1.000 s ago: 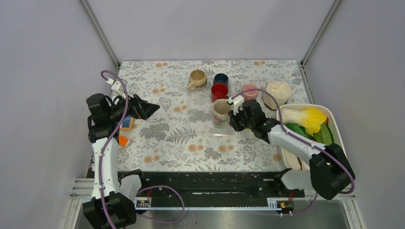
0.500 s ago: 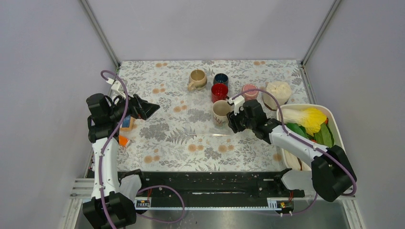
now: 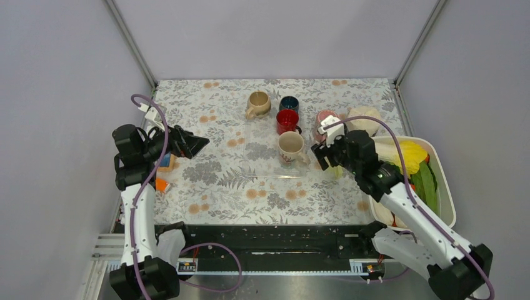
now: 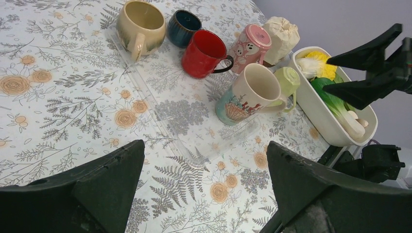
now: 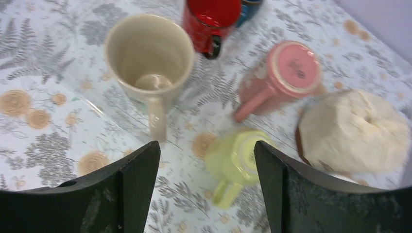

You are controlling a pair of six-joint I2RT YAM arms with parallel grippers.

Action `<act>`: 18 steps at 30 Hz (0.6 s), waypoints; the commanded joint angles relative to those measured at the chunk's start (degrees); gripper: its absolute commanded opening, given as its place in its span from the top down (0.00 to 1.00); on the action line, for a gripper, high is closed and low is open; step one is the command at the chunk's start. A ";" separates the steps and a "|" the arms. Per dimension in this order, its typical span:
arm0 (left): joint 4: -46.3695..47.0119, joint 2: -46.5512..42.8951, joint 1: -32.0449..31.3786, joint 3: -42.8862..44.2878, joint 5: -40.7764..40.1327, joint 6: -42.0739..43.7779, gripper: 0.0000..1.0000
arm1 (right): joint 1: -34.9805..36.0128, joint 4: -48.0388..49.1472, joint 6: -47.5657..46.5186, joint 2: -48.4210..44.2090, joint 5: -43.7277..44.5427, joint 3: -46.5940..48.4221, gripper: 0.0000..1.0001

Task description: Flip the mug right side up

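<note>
While the right gripper [image 5: 206, 194] hangs with its jaws apart and nothing between them, the cream illustrated mug [image 5: 148, 53] stands upright on the floral tablecloth [image 5: 29, 121], mouth up, its handle pointing toward that gripper, just beside the red mug [image 5: 214, 14]. Near it, a pink mug [image 5: 291, 68] and a pale green mug [image 5: 235, 158] sit bottom up. The left gripper [image 3: 199, 142] is spread wide, holding nothing, well apart from the mugs

Upright mug [image 3: 290, 147] mid table [image 3: 219, 187], inverted mug [image 5: 293, 68] behind-R, 2nd inverted mug [image 5: 235, 160] just R, bin [image 3: 445, 187] w/ veg [image 3: 409, 156] far R
</note>
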 commanded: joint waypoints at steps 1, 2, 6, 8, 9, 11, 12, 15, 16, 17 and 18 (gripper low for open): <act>3.05 -1.27 0.46 -0.35 1.45 0.68 0.01 | -3.56 -6.91 -3.89 -5.51 7.73 -2.89 0.20; 3.16 -1.20 0.46 -0.39 1.48 0.50 0.01 | -4.57 -8.01 -4.16 -5.61 7.86 -3.89 0.20; 3.59 -1.17 0.42 -0.27 1.83 -0.05 0.01 | -9.75 -10.02 -5.00 -3.51 5.87 -7.91 0.20; 3.60 -1.43 0.45 -0.39 1.84 -0.09 0.01 | -11.84 -10.05 -5.80 -1.49 4.08 -8.78 0.20; 3.58 -1.66 0.46 -0.47 1.85 -0.07 0.01 | -12.76 -10.01 -6.05 -0.47 3.17 -8.74 0.21; 3.60 -2.03 0.46 -0.51 1.93 -0.01 0.01 | -13.90 -9.96 -6.10 1.77 2.20 -7.94 0.22; 3.61 -2.26 0.46 -0.57 1.92 0.00 0.01 | -14.25 -10.00 -5.98 2.86 1.61 -7.47 0.23; 3.54 -2.67 0.44 -0.79 1.71 0.32 0.01 | -15.26 -9.65 -5.47 5.15 0.21 -6.19 0.25; 3.52 -2.76 0.48 -0.83 1.72 0.50 0.01 | -15.62 -9.48 -5.23 6.01 0.14 -5.68 0.26; 3.59 -2.80 0.41 -0.82 1.62 0.53 0.01 | -15.95 -9.24 -5.01 6.91 -0.55 -5.30 0.27; 3.60 -2.86 0.49 -0.84 1.58 0.63 0.01 | -16.32 -9.16 -4.77 7.82 -1.86 -4.83 0.27</act>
